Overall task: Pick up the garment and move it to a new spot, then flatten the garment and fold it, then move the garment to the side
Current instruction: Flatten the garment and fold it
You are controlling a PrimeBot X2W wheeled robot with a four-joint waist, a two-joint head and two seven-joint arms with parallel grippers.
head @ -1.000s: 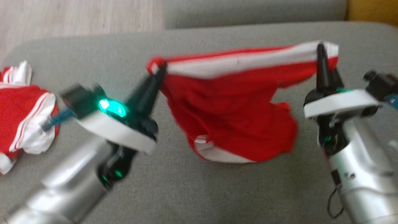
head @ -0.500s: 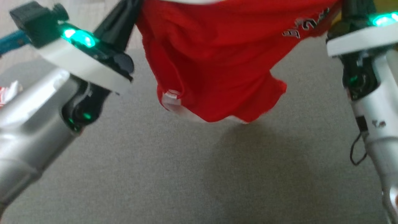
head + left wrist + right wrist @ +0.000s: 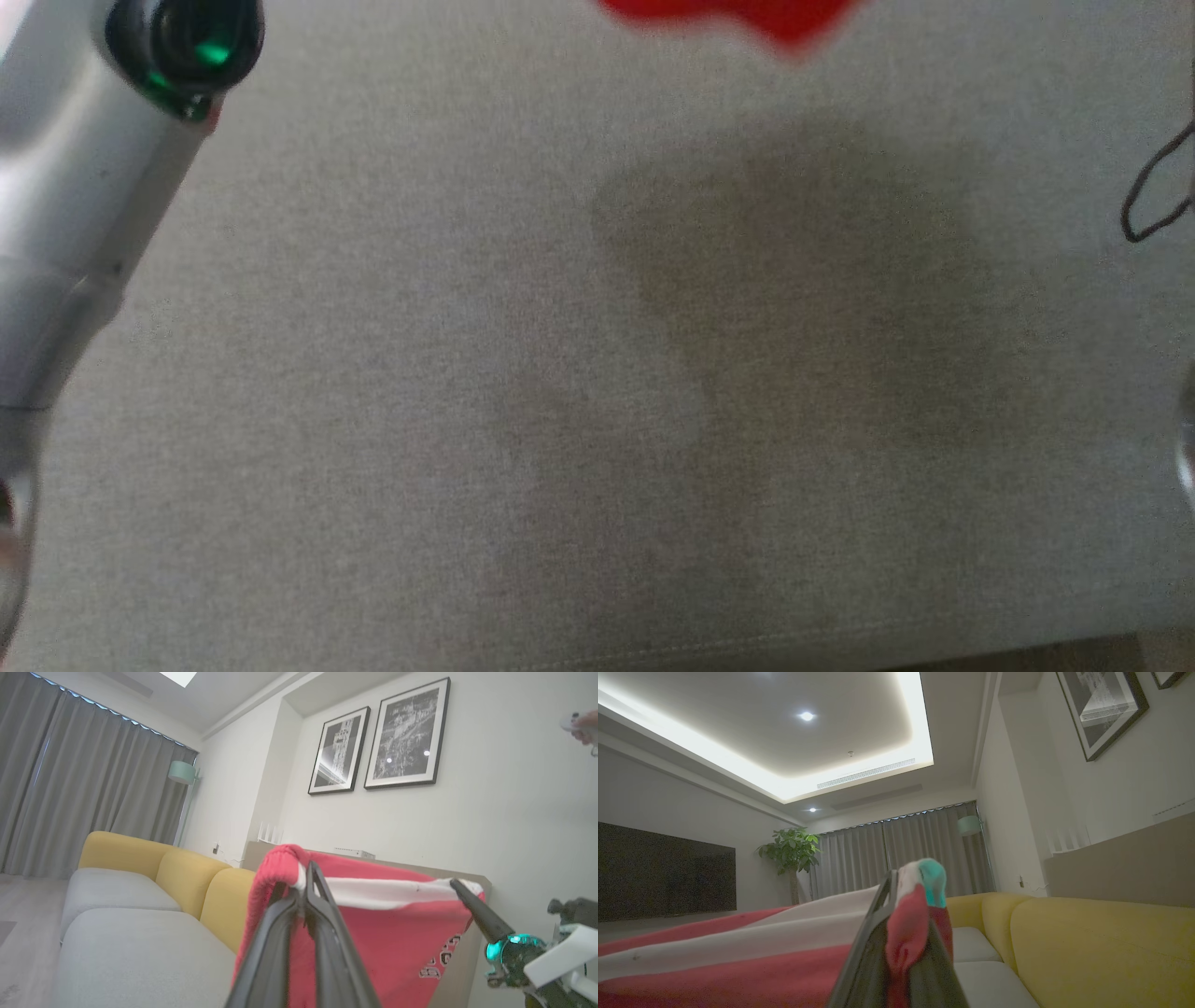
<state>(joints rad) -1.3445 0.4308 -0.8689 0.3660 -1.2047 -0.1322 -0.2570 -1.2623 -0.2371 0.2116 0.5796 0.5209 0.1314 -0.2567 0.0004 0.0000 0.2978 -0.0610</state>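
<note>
Lighting and image quality
Head view is blurred; a soft shadow [image 3: 794,299] is cast on the cushion [image 3: 373,420]. Right wrist view is underexposed beneath a bright ceiling cove [image 3: 915,718].

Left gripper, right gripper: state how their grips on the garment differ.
The left gripper pinches the garment at one end of its white band, red cloth humped over its tips; the right gripper pinches the opposite end. Cloth spills between the right gripper's fingers; the left gripper's fingers are bare below the tips. Both are shut on the garment, holding it spread between them.
</note>
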